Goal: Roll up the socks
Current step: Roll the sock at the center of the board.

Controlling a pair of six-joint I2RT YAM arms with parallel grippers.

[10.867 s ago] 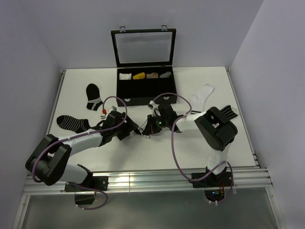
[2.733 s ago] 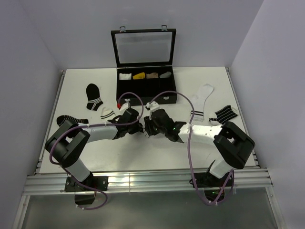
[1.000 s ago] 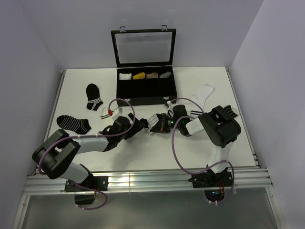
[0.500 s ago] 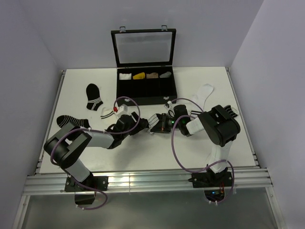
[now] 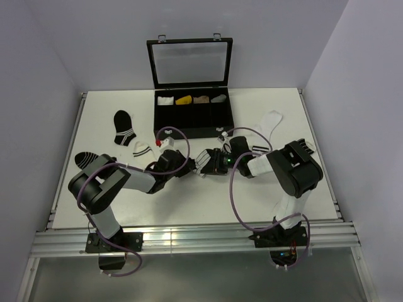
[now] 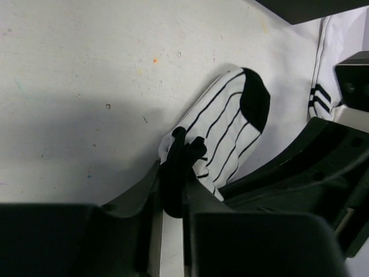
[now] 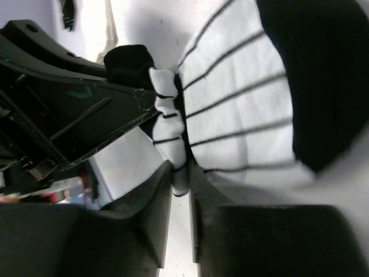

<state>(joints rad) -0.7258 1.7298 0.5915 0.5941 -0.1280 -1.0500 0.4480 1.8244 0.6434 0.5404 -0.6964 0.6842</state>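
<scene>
A white sock (image 6: pixel 228 130) with thin black lengthwise lines and a black toe lies bunched on the table between the two arms (image 5: pixel 205 157). My left gripper (image 6: pixel 172 180) is shut on a dark folded cuff at the sock's near end. The right gripper (image 7: pixel 180 173) pinches a white fold of the same sock (image 7: pixel 242 109) from the opposite side. In the top view, the left gripper (image 5: pixel 187 165) and right gripper (image 5: pixel 203 166) nearly meet at the sock. A small white sock with black bands (image 5: pixel 141 150) lies to the left, apart from both grippers.
An open black case (image 5: pixel 165 119) with several small rolled bundles in its compartments stands behind the grippers. Two black socks with white stripes (image 5: pixel 124 128) (image 5: pixel 85 158) lie at the left. A cream sock (image 5: pixel 267 123) and another striped sock (image 5: pixel 301 146) lie at the right.
The left gripper moved right to the sock and its jaws closed on the dark cuff. The right arm shifted sideways and turned a little at the sock.
</scene>
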